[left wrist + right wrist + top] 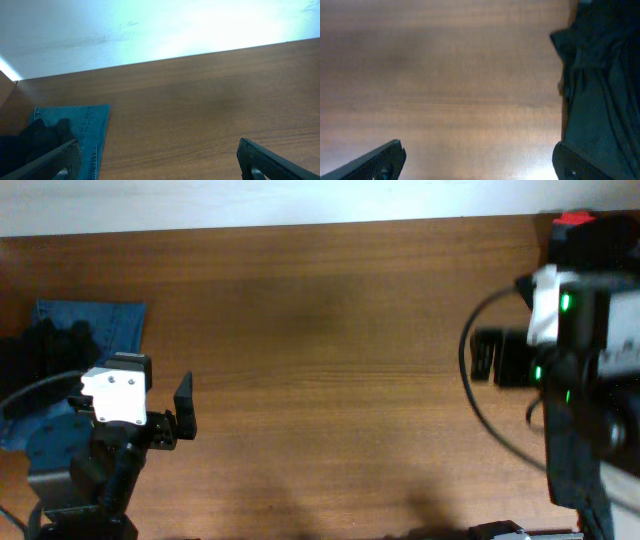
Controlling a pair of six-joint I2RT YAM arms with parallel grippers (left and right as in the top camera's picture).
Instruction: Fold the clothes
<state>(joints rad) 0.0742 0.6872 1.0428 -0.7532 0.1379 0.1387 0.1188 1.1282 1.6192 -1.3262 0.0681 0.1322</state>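
A crumpled black garment (40,352), apparently the T-shirt, lies on blue jeans at the table's far left. It shows as dark fabric at the lower left of the left wrist view (35,137). No logo is visible. My left gripper (178,418) is open and empty, just right of that pile, its jaws spread wide over bare wood (160,167). My right gripper (486,356) is open and empty at the right side, over bare wood (480,162). Black creased cloth (602,85) fills the right edge of the right wrist view; I cannot tell what it is.
The blue denim jeans (100,320) lie at the left edge, also seen in the left wrist view (92,125). The brown wooden table (330,350) meets a white wall at the back. The right arm's cable (470,395) loops over the table.
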